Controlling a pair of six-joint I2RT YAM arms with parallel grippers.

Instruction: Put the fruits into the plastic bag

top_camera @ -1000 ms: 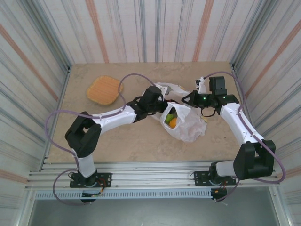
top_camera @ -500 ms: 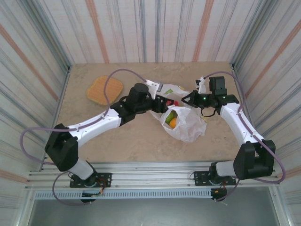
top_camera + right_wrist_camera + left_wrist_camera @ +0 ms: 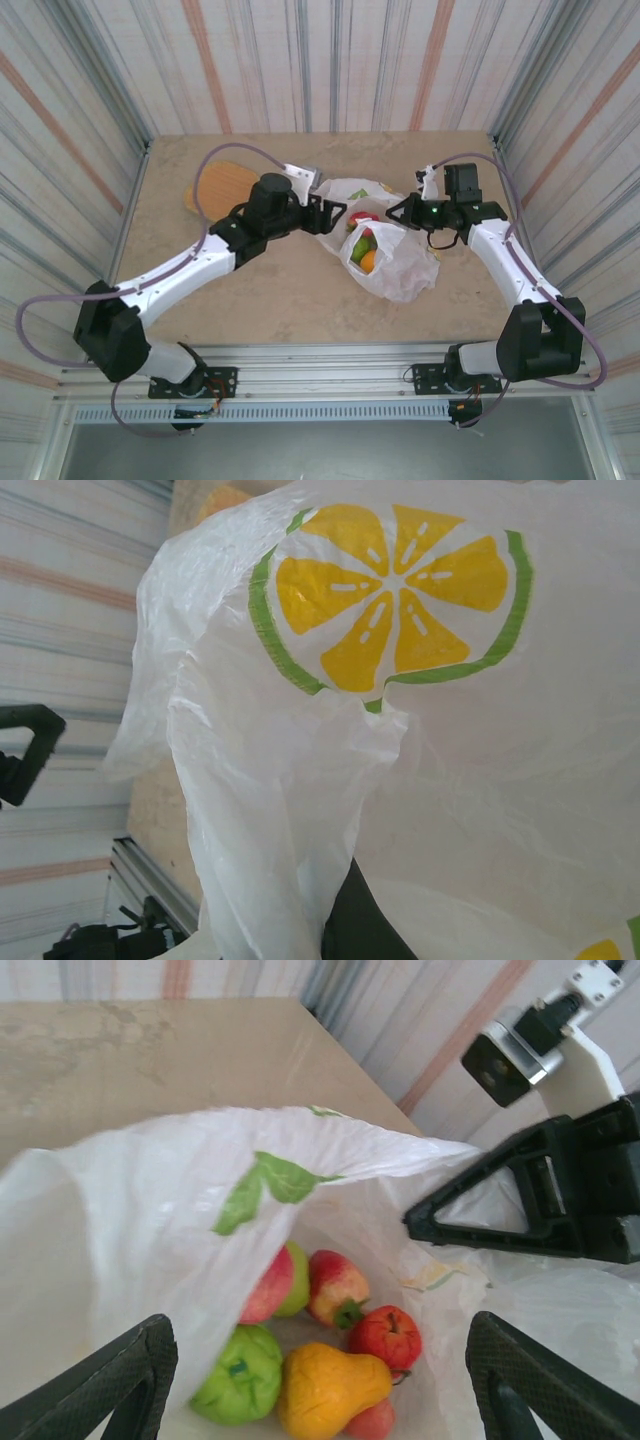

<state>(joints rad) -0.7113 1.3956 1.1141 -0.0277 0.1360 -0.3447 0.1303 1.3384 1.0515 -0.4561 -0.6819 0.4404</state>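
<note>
Currently pinching the plastic bag (image 3: 400,278) by its rim with the closed right end effector (image 3: 396,212), mouth propped open. Hovering just beside that mouth with the left end effector (image 3: 335,212), jaws spread wide, gripping nothing. Showing the fruits (image 3: 320,1360) heaped inside the bag, middle of the table (image 3: 290,300), tan woven tray (image 3: 215,183) well apart, far left.

The white lemon-printed plastic bag (image 3: 405,268) lies crumpled on the table (image 3: 290,300), right of middle, mouth open, with red, green and orange-yellow fruits (image 3: 330,1385) clustered inside
</note>
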